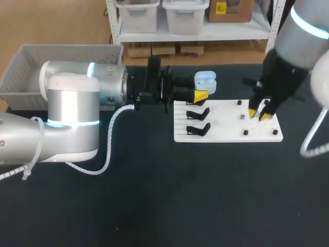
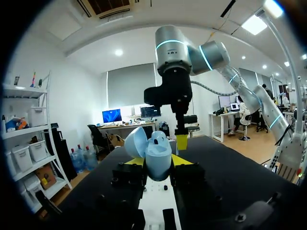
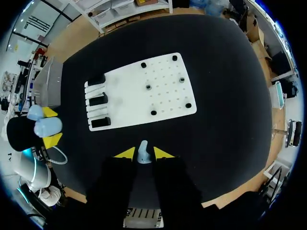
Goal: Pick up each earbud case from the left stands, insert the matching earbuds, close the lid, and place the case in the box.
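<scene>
left gripper [image 1: 201, 88] pinching open pale-blue plastic earbud case [image 1: 206, 78]; right gripper [image 3: 144, 153] pinching small pale-blue earbud [image 3: 143, 150] above white pegged board [image 1: 226, 131].

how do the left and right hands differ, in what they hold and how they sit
The left hand grips the case, lid open; the right hand grips a much smaller earbud. The left hand's fingers stand a little apart, the right hand's close together. The left hand lies level by the board's stands; the right hand points down over its peg end. Both are shut on light blue things.
</scene>
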### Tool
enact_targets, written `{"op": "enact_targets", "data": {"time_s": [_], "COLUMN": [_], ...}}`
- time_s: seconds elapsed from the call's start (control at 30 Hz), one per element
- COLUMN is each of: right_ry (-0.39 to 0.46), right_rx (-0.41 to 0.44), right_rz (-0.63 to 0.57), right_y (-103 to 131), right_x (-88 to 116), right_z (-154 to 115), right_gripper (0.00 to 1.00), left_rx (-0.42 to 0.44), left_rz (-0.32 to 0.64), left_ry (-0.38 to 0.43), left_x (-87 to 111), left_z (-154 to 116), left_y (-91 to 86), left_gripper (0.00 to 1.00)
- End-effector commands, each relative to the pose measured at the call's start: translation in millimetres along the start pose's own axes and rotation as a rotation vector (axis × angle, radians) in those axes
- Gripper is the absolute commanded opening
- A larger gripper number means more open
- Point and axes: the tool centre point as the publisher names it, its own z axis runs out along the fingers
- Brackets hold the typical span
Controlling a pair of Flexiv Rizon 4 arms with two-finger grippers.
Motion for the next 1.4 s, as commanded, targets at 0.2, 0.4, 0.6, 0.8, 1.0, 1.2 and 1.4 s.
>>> {"op": "enact_targets", "data": {"time_s": [0.2, 0.4, 0.6, 0.8, 1.0, 1.2, 1.4], "right_ry": [-0.016, -0.061, -0.061, -0.061, -0.062, -0.051, -0.023], "right_rx": [0.055, 0.082, 0.082, 0.082, 0.089, 0.090, 0.107], "right_rz": [-0.095, -0.126, -0.126, -0.126, -0.204, -0.320, -0.415], "right_y": [42, 63, 63, 63, 76, 99, 117], "right_x": [11, 12, 12, 12, 11, 15, 17], "right_z": [-100, -105, -105, -105, -107, -104, -96], "right_gripper": [0.00, 0.00, 0.00, 0.00, 0.00, 0.00, 0.00], "left_rx": [-0.008, -0.008, -0.008, -0.008, -0.008, -0.008, -0.008], "left_rz": [0.004, 0.004, 0.004, 0.004, 0.004, 0.004, 0.004], "left_ry": [-0.004, -0.004, -0.004, -0.004, -0.004, -0.004, -0.004], "left_x": [0.9, 0.9, 0.9, 0.9, 0.9, 0.9, 0.9], "left_z": [0, 0, 0, 0, 0, 0, 0], "left_y": [-2.1, -2.1, -2.1, -2.1, -2.1, -2.1, -2.1], "left_gripper": [0.00, 0.00, 0.00, 0.00, 0.00, 0.00, 0.00]}}
